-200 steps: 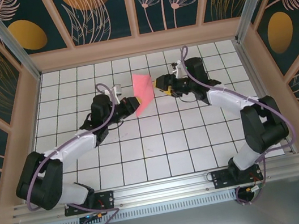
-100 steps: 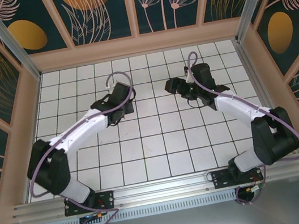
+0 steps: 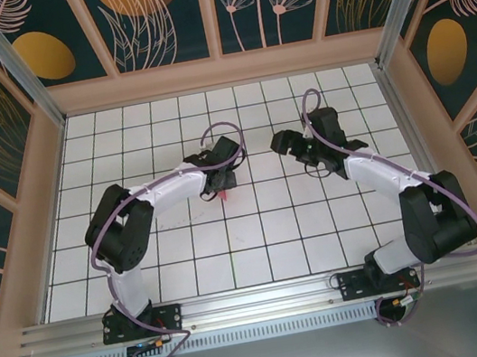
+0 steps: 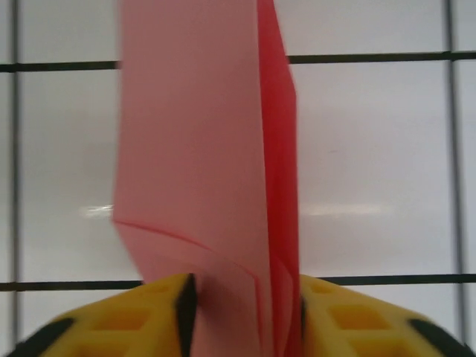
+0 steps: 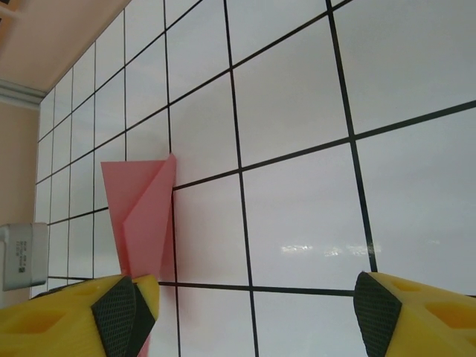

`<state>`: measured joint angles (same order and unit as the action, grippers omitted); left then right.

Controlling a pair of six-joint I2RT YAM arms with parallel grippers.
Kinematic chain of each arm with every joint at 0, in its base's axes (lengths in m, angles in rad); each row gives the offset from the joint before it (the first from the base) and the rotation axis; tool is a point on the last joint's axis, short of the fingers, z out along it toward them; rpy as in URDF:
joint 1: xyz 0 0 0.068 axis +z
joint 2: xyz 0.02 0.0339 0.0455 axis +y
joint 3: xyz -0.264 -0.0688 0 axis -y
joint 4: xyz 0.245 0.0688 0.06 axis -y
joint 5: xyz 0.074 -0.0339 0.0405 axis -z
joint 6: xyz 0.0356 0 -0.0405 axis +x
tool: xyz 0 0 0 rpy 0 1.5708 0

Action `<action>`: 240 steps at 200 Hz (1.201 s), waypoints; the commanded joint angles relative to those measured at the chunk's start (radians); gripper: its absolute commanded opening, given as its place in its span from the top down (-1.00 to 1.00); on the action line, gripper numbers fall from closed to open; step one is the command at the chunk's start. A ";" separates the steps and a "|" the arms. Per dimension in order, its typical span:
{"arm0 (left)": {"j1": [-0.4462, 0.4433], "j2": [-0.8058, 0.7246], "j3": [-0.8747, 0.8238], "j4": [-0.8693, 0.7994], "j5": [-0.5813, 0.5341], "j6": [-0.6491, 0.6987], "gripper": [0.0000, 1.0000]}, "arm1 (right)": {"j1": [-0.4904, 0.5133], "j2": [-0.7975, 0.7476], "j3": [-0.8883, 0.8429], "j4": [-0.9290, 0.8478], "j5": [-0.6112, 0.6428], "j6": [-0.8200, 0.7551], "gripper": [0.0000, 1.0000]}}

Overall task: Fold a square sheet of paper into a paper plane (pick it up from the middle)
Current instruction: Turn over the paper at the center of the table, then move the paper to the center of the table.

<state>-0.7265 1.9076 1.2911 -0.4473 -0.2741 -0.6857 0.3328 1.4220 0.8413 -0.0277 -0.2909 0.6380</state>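
Left pincer [image 4: 244,305] is opening around the folded pink paper [image 4: 197,134]. Right pincer [image 5: 249,305], at its 2 o'clock, gapes apart.

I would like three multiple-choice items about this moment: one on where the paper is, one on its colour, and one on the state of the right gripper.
1. Where is the folded paper?
A. lying flat, apart from both arms
B. between the fingers of the left gripper
C. in the right gripper

2. What colour is the paper?
A. pink-red
B. blue
C. green

3. How does the right gripper stand?
A. shut on the paper
B. shut on nothing
C. open

Answers:
1 B: in the left wrist view, the yellow fingers stand apart on either side of its lower end.
2 A: both wrist views show it pink-red.
3 C: in the right wrist view, its pads are wide apart, with bare gridded board between them.
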 commanded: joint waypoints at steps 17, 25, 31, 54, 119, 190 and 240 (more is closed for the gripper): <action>0.041 -0.083 -0.030 0.169 0.161 -0.017 -0.20 | 0.049 -0.012 0.001 -0.046 0.094 0.012 -0.55; 0.064 -0.110 -0.056 0.195 0.192 -0.018 -0.26 | 0.077 0.003 0.009 -0.043 0.104 0.018 -0.51; 0.081 -0.131 -0.077 0.216 0.212 -0.020 -0.29 | 0.101 0.016 0.018 -0.045 0.119 0.027 -0.49; 0.154 -0.231 -0.167 0.276 0.246 -0.034 -0.46 | 0.206 0.081 0.056 -0.024 0.168 0.070 -0.35; 0.299 -0.467 -0.425 0.315 0.144 -0.076 -0.93 | 0.473 0.383 0.332 -0.053 0.274 0.144 0.07; 0.344 -0.542 -0.503 0.323 0.130 -0.104 -0.97 | 0.495 0.641 0.534 -0.141 0.256 0.096 0.20; 0.348 -0.552 -0.508 0.329 0.133 -0.106 -0.97 | 0.492 0.677 0.519 -0.249 0.214 -0.087 0.22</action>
<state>-0.3859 1.3750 0.7944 -0.1463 -0.1261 -0.7788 0.8246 2.0823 1.3636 -0.1566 -0.0532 0.6872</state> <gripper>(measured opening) 0.985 0.388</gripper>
